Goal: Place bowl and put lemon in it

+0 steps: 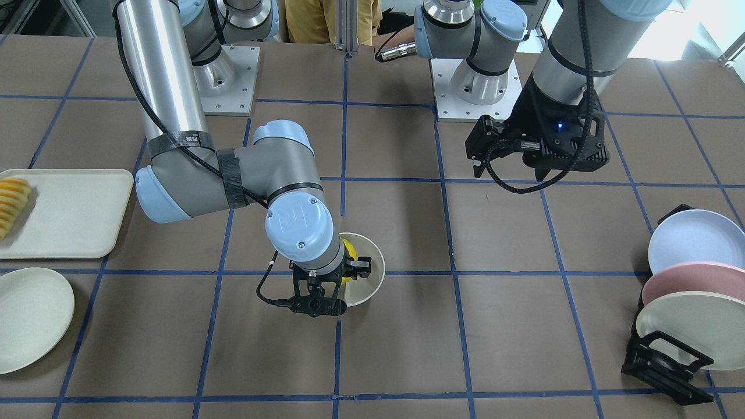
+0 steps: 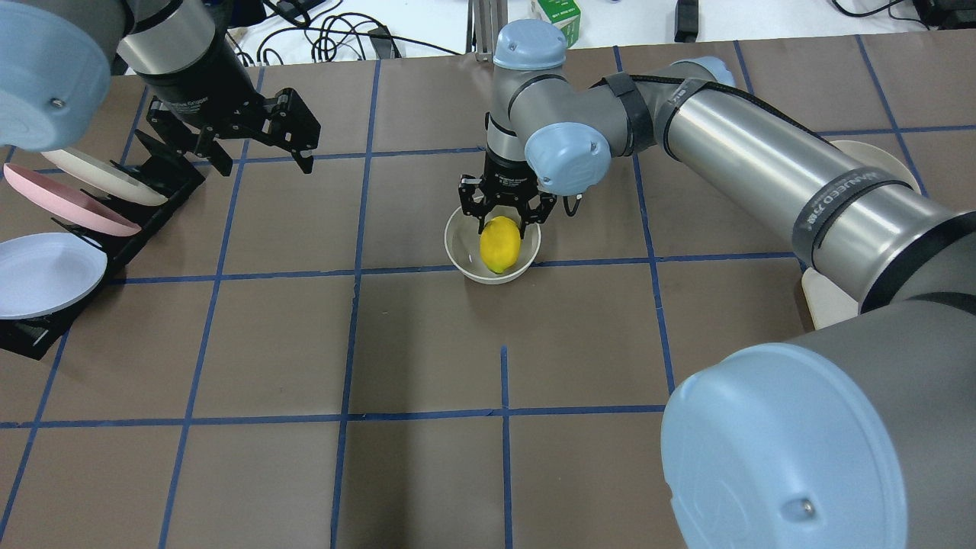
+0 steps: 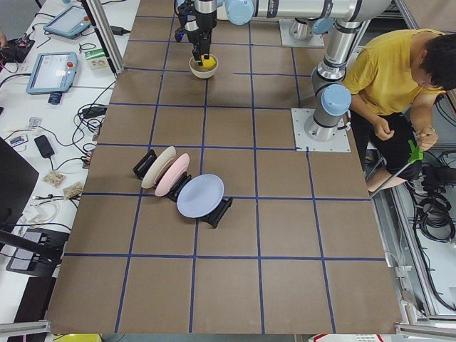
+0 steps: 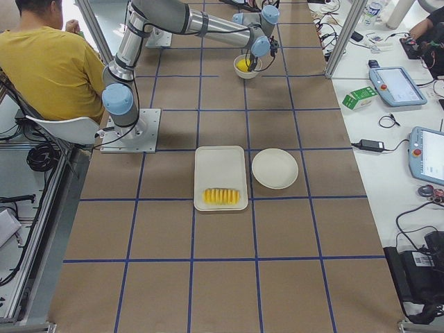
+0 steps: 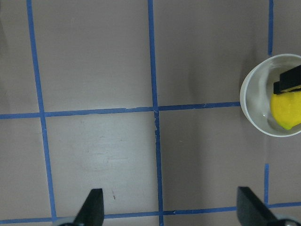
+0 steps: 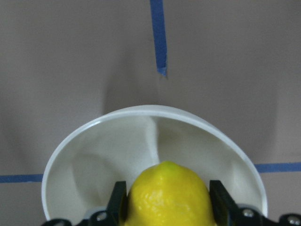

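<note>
The off-white bowl [image 2: 463, 261] stands on the table near its middle; it also shows in the front view [image 1: 373, 273] and the left wrist view [image 5: 253, 104]. The yellow lemon [image 2: 500, 245] is inside the bowl, its lower end down in it. My right gripper [image 2: 503, 226] reaches down into the bowl, shut on the lemon's upper part. In the right wrist view the fingers [image 6: 117, 200] press both sides of the lemon [image 6: 167, 190] above the bowl's glossy inside [image 6: 113, 150]. My left gripper [image 2: 263, 156] is open and empty, hovering off to the bowl's left.
A black rack [image 2: 145, 206] with pink, white and pale blue plates stands under and beside my left arm. A cream tray [image 1: 75, 215] with a ridged bread roll and a flat plate [image 1: 29, 317] lie on my right. A person in yellow [image 3: 395, 68] sits behind the bases.
</note>
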Tool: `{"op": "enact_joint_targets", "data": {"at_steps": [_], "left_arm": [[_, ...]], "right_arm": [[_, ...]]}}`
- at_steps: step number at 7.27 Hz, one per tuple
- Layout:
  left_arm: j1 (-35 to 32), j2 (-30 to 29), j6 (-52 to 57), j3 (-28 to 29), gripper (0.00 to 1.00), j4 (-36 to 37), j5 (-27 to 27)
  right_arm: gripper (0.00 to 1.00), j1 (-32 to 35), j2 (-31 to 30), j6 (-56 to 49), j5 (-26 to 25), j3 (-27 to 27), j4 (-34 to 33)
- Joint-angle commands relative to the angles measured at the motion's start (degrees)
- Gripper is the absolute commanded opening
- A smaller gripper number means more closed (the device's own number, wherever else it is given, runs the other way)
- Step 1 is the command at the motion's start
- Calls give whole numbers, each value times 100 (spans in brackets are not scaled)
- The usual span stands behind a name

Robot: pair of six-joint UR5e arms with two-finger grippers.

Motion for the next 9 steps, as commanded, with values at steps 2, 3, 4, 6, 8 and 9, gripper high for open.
{"op": "enact_joint_targets", "data": {"at_steps": [2,3,4,6,8,9], "left_arm": [[2,-1,-7,4,100,7,-35],[2,-1,-7,-5,100,7,-27],[-7,-1,-24,-5,100,7,-35],[2,-10,-24,-5,100,15,-27],[-24,-45,-85,4,100,15,-35],[-33,-28,-86,4,100,15,-35]], "right_arm": [[77,33,85,8,-7,9,-114],[100,50,76,25,-8,9,-114],[100,68,59,25,-16,9,-97],[100,59,-159,8,-104,-70,26],[100,-273,-704,-246,-1063,-289,700],[100,-658,-906,-526,-1236,-394,1121]]}}
